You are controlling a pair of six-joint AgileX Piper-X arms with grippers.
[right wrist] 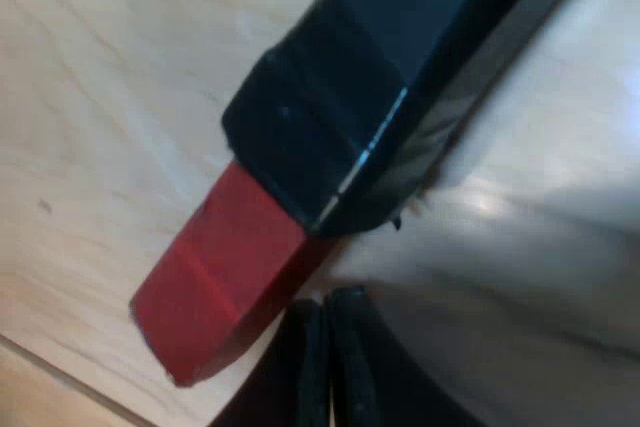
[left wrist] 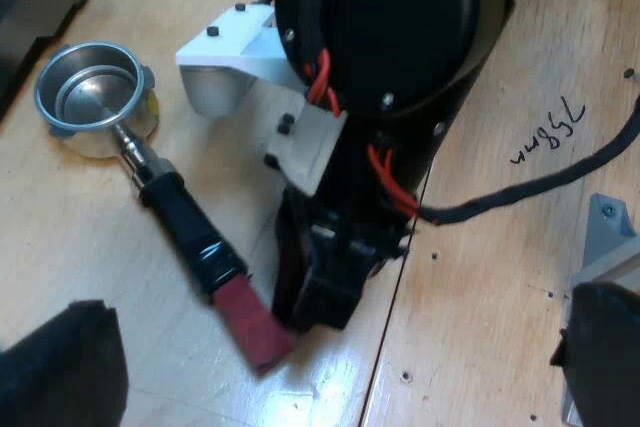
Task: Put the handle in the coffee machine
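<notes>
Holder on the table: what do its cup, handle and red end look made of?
Cup: polished metal, going by its bright reflections. Handle: dark and glossy with sheen lines, probably plastic. Red end: smooth, satin, likely plastic or a coating; cannot tell which.

Clearance around holder point(left wrist: 165, 192) on counter point(left wrist: 480, 277)
Blocked at red end point(left wrist: 255, 329) by right claw point(left wrist: 315, 312) and its arm point(left wrist: 390, 37), planted just beside it; bare wood open along handle's point(left wrist: 190, 232) opposite flank.
</notes>
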